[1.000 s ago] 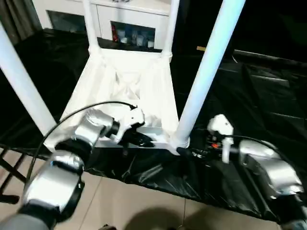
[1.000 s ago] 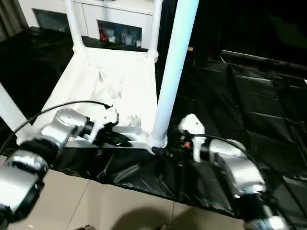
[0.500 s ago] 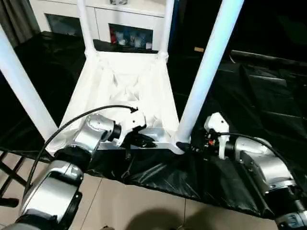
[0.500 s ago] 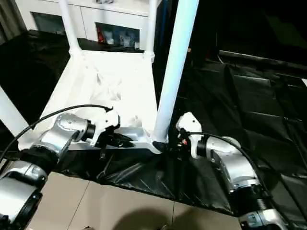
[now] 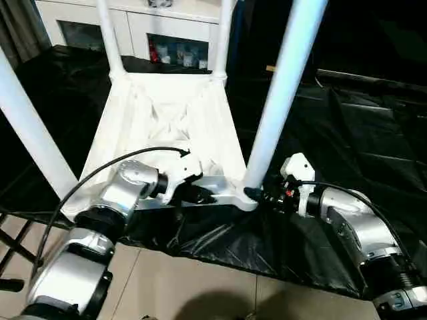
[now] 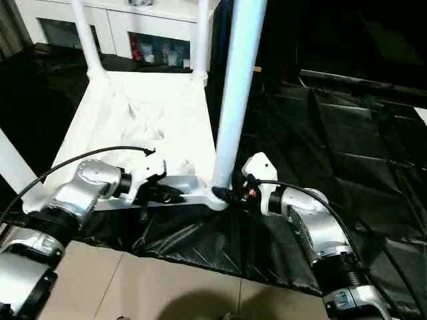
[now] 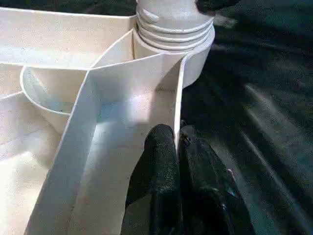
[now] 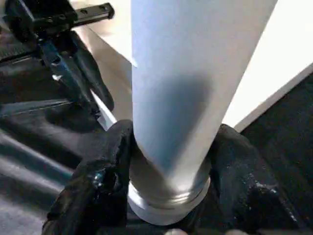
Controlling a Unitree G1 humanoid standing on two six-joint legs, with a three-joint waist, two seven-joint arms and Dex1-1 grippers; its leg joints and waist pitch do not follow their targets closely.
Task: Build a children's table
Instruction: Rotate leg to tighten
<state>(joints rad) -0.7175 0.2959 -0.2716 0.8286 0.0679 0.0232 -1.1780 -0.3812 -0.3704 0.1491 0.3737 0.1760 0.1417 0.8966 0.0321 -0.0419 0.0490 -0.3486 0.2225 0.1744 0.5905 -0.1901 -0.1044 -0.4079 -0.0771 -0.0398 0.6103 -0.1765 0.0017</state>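
In the left eye view, the children's table point(image 5: 170, 123) is seen lying upside down on a surface draped in black plastic sheeting point(image 5: 347, 153), its ribbed underside turned upward. Four white legs are stood in its corner sockets: the near right leg point(image 5: 280, 93) rises steeply out of the top of the picture, the near left leg point(image 5: 30, 127) slants up at the left edge, and two far legs point(image 5: 107, 37) are stood at the back corners before a white cabinet point(image 5: 160, 27). The left gripper point(image 5: 200, 195) is laid against the near edge of the tabletop, close to the right corner socket. The right gripper point(image 5: 257, 195) is brought in level at the base of the near right leg. A tiled floor point(image 5: 200, 293) is seen below the sheeting's edge.

In the right eye view, the same layout is given; a black cable point(image 6: 87, 160) is looped over the left forearm.

In the left wrist view, the left gripper's fingers point(image 7: 164, 161) are pressed together astride the thin outer wall of the tabletop point(image 7: 178, 103), one on each side of it. The ribbed collar of the leg point(image 7: 173, 22) is seated in the round socket just beyond.

In the right wrist view, the right gripper's fingers point(image 8: 105, 171) are set on either side of the leg's base point(image 8: 168, 191), touching it just above its ringed end. The left gripper point(image 8: 73, 63) is visible behind, at the tabletop's edge.
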